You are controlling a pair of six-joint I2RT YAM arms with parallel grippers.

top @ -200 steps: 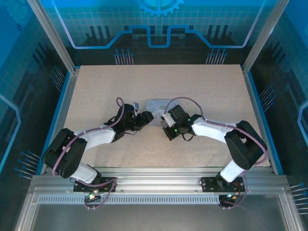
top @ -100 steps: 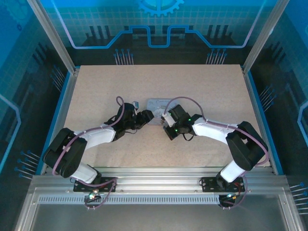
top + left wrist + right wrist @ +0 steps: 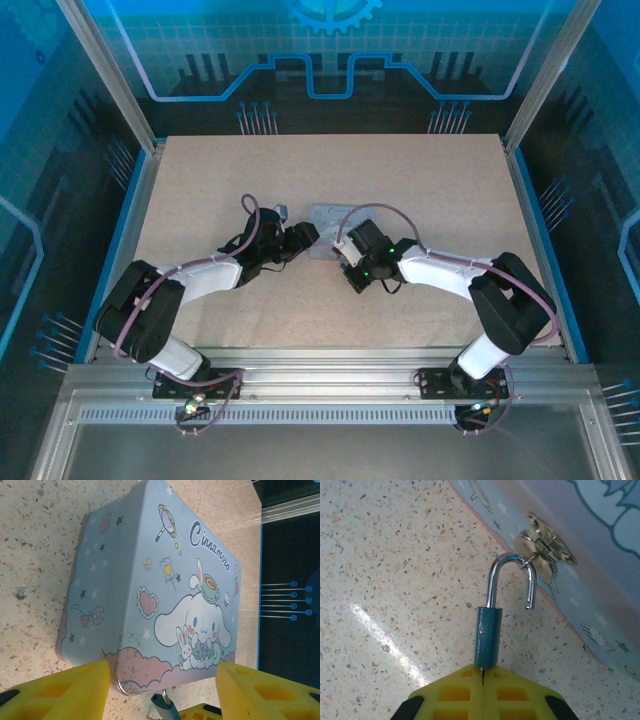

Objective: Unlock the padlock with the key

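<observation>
Tin (image 3: 322, 215) lies at table (image 3: 420, 180) centre. Left gripper (image 3: 303, 240) stands at its left end, right gripper (image 3: 345, 255) at its near side. Padlock (image 3: 489, 636) hooks the tin's clasp (image 3: 542, 547), with key (image 3: 482, 675) at the padlock's near end.

Speckled bench (image 3: 400, 170) enclosed in a blue-lit cell

A pale, beige-flecked surface is seen, bordered at 9 and 3 o'clock by blue edging strips (image 3: 122, 240). Slanted aluminium posts (image 3: 105, 70) are set at 10 and 2 o'clock, and an aluminium rail (image 3: 320, 378) is laid along 6 o'clock. At 12 o'clock a dark panel (image 3: 330, 60) is traced with bright blue lines and a gear motif (image 3: 330, 12). In the right wrist view, a white streak of glare (image 3: 385, 640) is cast across the speckle.
</observation>
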